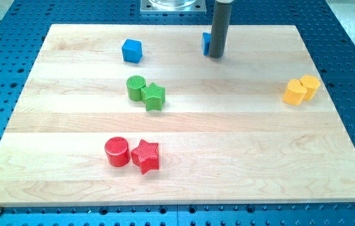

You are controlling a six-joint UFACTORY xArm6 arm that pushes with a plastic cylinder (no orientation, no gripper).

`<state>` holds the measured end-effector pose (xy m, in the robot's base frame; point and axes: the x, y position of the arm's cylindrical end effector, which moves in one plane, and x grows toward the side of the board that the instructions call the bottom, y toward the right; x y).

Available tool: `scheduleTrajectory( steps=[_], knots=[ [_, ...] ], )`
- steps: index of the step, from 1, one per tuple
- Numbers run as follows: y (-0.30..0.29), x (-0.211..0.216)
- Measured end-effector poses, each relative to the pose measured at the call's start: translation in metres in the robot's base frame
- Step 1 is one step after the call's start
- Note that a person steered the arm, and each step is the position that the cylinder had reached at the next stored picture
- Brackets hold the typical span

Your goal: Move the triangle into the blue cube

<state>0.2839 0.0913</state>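
Note:
A blue cube point(132, 51) sits near the view's top, left of centre, on the wooden board point(227, 138). A second blue block point(206, 43) stands to its right. It is mostly hidden behind my rod, so its shape cannot be made out. My tip point(217, 56) rests on the board right at this block's right side, touching it or very close. The tip is well to the right of the blue cube.
A green cylinder point(136, 87) and a green star point(154, 96) touch each other below the blue cube. A red cylinder point(117, 151) and a red star point(145, 156) sit side by side near the view's bottom. Two yellow blocks point(301, 90) stand together at the right.

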Motion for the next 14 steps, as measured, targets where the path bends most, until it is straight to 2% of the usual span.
scheduleTrajectory(
  steps=[1, 2, 3, 4, 5, 6, 7, 8, 9, 10, 11, 12, 14],
  knots=[
    [0.015, 0.004],
    [0.0, -0.022],
    [-0.091, -0.012],
    [-0.086, -0.012],
    [-0.038, -0.039],
    [-0.085, -0.071],
    [-0.172, -0.044],
    [-0.11, -0.047],
    [-0.093, -0.026],
    [-0.132, -0.004],
    [-0.201, 0.0],
    [-0.187, 0.03],
    [-0.089, 0.046]
  ],
)
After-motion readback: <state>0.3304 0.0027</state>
